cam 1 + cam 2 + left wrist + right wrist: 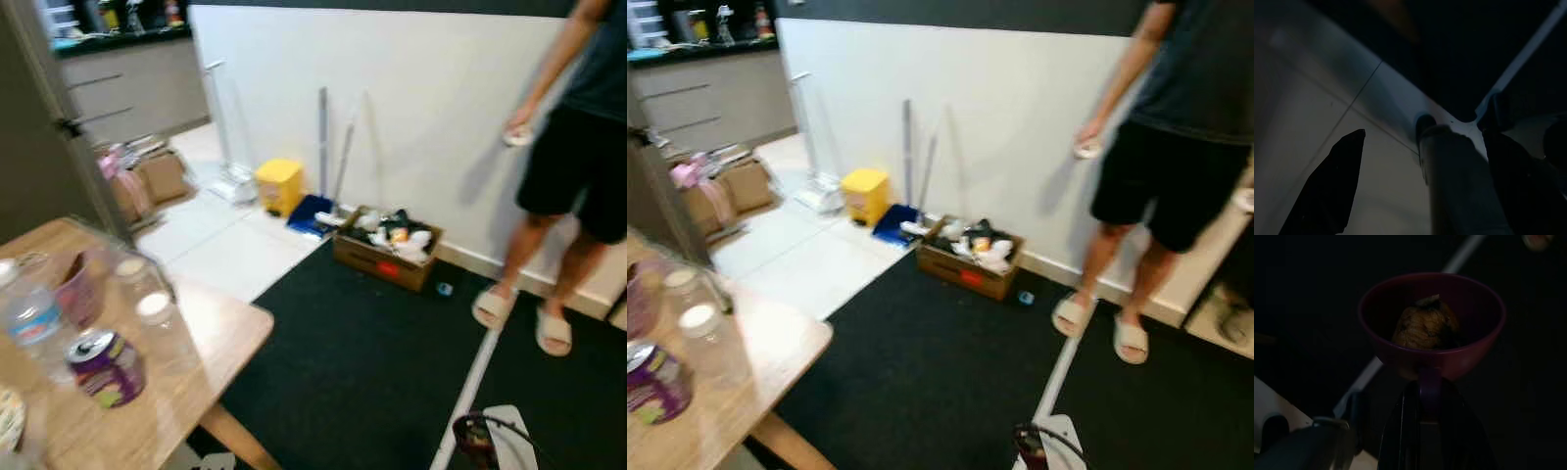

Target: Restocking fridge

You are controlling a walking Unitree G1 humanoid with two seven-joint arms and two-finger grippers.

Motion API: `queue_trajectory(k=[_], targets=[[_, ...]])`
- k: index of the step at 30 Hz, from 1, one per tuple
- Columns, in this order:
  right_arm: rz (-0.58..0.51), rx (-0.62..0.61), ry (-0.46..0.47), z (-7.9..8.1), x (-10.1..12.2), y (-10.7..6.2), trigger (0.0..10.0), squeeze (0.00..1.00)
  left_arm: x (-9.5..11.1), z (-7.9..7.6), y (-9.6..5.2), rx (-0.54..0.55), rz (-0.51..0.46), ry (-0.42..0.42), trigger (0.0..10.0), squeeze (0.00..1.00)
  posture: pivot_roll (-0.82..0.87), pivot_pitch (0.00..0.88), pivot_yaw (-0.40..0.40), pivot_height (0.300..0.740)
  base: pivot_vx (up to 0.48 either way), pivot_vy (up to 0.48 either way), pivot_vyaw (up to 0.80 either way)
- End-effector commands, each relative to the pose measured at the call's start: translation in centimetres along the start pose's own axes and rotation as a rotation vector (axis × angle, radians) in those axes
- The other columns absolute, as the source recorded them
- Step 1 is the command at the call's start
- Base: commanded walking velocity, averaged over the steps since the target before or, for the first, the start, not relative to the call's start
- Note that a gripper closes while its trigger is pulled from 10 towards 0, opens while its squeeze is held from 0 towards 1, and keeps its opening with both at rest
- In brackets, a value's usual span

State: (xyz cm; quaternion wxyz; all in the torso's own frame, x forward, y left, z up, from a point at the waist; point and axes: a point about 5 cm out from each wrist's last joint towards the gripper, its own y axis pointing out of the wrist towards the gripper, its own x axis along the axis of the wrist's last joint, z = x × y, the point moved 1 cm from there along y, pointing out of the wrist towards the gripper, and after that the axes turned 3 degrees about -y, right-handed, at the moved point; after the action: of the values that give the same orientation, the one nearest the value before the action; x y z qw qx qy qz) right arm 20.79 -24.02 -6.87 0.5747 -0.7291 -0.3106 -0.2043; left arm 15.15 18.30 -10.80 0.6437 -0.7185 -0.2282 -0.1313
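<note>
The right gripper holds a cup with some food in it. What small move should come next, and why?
Probably keep the right gripper level and turn toward the fridge, which I cannot place. Its fingers are shut on the handle of the maroon cup, upright with a brown food lump inside, so tilting may spill it. A person stands ahead by the wall; stay clear of them.

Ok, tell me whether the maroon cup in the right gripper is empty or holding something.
Holding something. The right wrist view shows the maroon cup upright, clamped at its handle, with a brownish lump inside. What the lump is cannot be told in the dark.
</note>
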Motion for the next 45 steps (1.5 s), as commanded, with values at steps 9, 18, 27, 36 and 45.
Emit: queue_trajectory(k=[9,18,27,36,45], targets=[[0.016,-0.003,0.03,-0.33,-0.17,-0.01,10.0,0.0,0.16,-0.08,0.04,-0.002,-0.004,-0.004,10.0,0.0,-0.05,0.0,0.017,0.74,0.0,0.0,-0.8],[0.025,0.005,0.039,-0.24,-0.42,-0.07,10.0,0.0,0.21,-0.17,0.06,-0.003,-0.007,-0.005,10.0,0.0,-0.06,0.0,0.018,0.74,0.0,0.0,-0.8],[0.029,0.01,0.044,-0.17,-0.59,-0.11,10.0,0.0,0.14,-0.2,0.06,-0.004,-0.006,-0.007,10.0,0.0,-0.06,0.0,0.018,0.74,0.0,0.0,-0.8],[0.031,0.015,0.032,-0.08,-0.68,-0.14,10.0,0.0,0.12,-0.1,0.04,0.002,-0.007,-0.011,10.0,0.0,-0.06,0.0,0.017,0.74,0.0,0.0,-0.8],[0.032,0.02,0.024,-0.07,-0.71,-0.15,10.0,0.0,0.02,0.03,0.01,0.009,-0.004,-0.016,10.0,0.0,-0.06,0.0,0.013,0.74,0.0,0.0,-0.8]])
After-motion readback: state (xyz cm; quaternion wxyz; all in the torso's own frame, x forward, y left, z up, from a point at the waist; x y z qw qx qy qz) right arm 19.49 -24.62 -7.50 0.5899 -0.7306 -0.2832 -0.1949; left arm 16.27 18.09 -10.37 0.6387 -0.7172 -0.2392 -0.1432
